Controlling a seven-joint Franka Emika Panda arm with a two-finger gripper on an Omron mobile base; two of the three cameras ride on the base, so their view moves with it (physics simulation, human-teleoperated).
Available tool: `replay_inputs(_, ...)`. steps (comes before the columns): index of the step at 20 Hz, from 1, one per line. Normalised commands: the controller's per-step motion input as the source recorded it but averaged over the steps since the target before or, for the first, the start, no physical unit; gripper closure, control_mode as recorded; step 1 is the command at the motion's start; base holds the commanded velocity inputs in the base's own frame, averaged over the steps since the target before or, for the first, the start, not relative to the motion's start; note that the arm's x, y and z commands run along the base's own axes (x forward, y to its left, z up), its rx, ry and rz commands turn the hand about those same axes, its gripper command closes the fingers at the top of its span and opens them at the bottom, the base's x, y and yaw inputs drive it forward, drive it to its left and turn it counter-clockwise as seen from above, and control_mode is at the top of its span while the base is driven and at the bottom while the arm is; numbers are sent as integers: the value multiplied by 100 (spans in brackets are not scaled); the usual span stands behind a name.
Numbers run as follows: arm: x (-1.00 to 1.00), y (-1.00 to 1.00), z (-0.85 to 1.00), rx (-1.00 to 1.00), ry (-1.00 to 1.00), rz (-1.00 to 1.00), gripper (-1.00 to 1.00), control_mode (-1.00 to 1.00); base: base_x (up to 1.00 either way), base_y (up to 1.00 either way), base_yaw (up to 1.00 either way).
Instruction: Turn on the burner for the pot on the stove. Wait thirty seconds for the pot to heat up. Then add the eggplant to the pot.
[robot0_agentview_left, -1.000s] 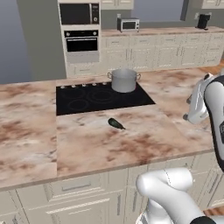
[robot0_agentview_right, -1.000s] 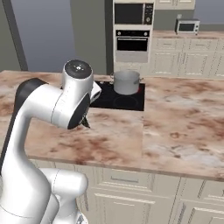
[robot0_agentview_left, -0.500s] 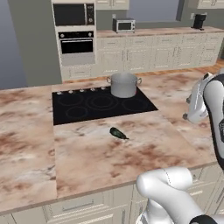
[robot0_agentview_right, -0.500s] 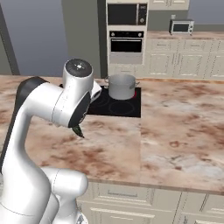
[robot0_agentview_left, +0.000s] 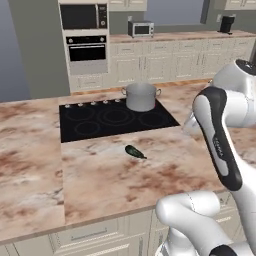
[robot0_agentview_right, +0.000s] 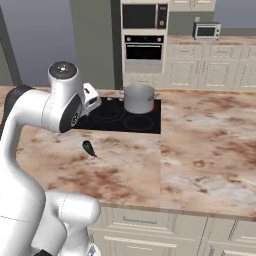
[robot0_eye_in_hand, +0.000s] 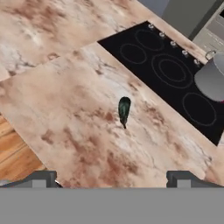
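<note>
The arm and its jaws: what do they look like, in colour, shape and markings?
The arm is glossy white, built of rounded tubular links with dark grey bands at the joints and a dark cap with a small mark on top of one joint. The gripper ends in two small dark grey, blocky finger tips. No cables are visible.

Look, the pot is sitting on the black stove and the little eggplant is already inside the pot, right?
Not quite. The pot does sit on the black stove, but the eggplant is not inside it. It lies on the marble counter in front of the stove, apart from the pot. The left base view shows this clearly, and the hand view shows it too.
</note>
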Motion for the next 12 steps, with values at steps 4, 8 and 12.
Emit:
replay_inputs(4, 37, 46, -13, 3, 1, -19, -100, -100, 0, 0, 0)
replay_inputs(8, 30, 25, -29, 3, 0, -12, -100, -100, 0, 0, 0)
replay_inputs(12, 36, 17, -27, 0, 0, -9, -100, -100, 0, 0, 0)
